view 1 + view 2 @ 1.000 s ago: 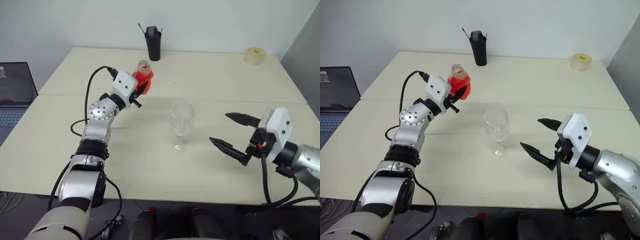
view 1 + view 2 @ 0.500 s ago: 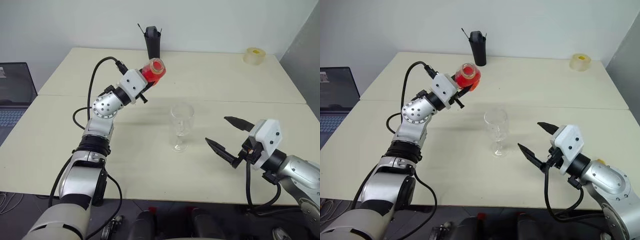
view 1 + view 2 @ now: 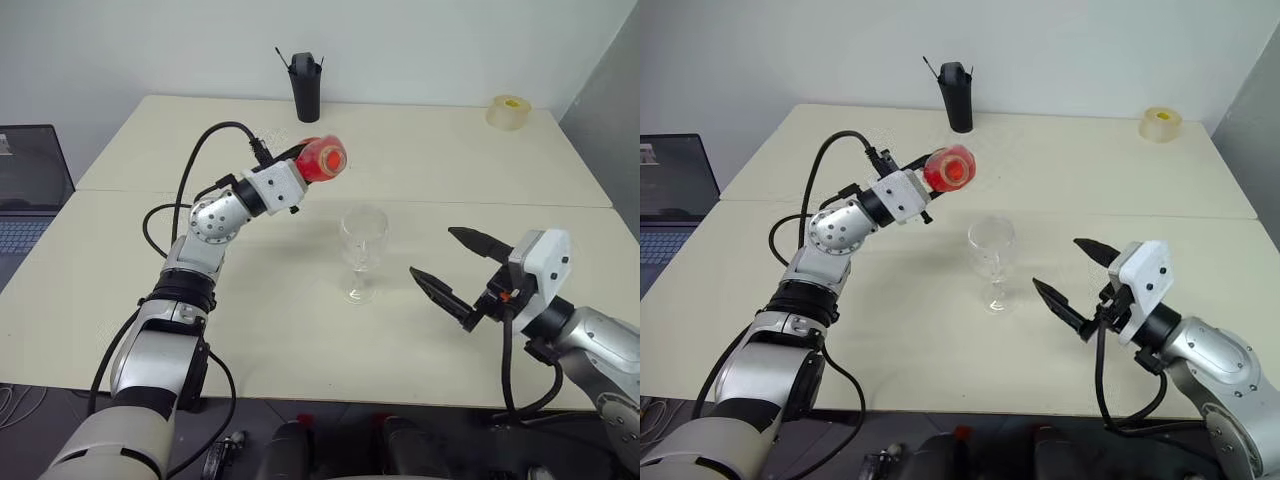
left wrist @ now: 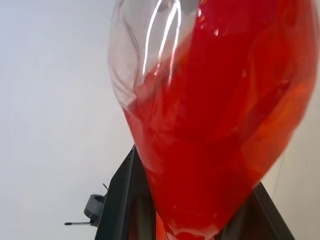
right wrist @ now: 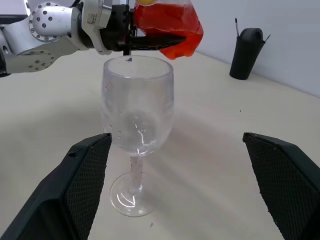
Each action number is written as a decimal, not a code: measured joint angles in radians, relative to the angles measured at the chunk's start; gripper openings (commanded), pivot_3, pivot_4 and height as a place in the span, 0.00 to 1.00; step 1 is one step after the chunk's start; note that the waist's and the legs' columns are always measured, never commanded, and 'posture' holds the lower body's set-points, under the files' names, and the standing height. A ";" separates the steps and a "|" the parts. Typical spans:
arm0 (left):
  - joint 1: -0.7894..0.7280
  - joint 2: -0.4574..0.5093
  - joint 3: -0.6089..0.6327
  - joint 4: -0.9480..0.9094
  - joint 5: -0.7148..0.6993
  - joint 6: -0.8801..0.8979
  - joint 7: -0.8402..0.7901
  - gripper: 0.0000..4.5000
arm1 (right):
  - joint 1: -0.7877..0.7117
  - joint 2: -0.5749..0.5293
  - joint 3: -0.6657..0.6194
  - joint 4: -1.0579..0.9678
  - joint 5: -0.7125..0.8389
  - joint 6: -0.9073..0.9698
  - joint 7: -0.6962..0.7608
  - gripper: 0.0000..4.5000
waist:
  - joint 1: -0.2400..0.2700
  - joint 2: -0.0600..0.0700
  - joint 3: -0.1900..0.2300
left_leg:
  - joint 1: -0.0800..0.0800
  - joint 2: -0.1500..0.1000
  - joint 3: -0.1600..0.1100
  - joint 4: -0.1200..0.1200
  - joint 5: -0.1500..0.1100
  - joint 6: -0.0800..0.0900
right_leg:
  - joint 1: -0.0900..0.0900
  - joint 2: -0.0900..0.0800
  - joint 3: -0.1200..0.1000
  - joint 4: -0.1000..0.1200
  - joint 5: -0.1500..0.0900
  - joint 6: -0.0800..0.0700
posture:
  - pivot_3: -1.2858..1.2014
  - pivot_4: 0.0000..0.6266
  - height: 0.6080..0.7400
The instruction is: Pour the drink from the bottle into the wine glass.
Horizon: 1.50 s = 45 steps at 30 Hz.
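Bottle held tipped above the counter, wine glass standing empty beside the open right pincer.

The bottle [image 3: 322, 160], partly filled with the red drink [image 5: 167, 25], is gripped on its side by the closed left pincer [image 3: 303, 163], raised off the counter [image 3: 420, 150] up and to the left of the wine glass [image 3: 362, 253]. The glass is set upright near the counter's middle, apart from everything, with bare surface all round. The right pincer [image 3: 462, 270] is held with its fingers spread wide, just right of the glass, touching nothing. A black holder [image 3: 307, 87] and a tape roll [image 3: 510, 111] are placed well apart along the far edge; a laptop [image 3: 30, 185] is seen past the left edge.
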 measured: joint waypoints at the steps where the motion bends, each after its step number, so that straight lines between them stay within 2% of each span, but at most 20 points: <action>1: -0.005 0.003 -0.003 0.004 0.008 -0.005 0.007 0.20 | -0.001 0.000 0.004 -0.001 -0.002 0.000 -0.001 1.00 | 0.000 0.000 0.000 | 0.000 0.000 0.000 0.000 0.000 0.000 | 0.000 0.000 0.000 0.000 0.000 0.000 | 0.52 0.24 1.00; 24: -0.059 0.057 -0.082 0.085 0.229 -0.130 0.190 0.20 | -0.060 -0.008 0.010 -0.041 0.033 0.040 -0.021 1.00 | -0.001 0.000 0.000 | 0.000 0.000 0.000 0.005 -0.001 0.002 | 0.000 0.000 0.000 0.005 0.000 0.000 | 0.52 0.24 1.00; 45: -0.099 0.064 -0.153 0.106 0.323 -0.126 0.282 0.20 | -0.063 -0.008 0.029 -0.041 0.035 0.041 -0.034 1.00 | -0.001 0.000 0.000 | 0.000 -0.001 0.000 0.005 -0.001 0.002 | 0.000 0.000 0.000 0.005 0.000 0.000 | 0.52 0.24 1.00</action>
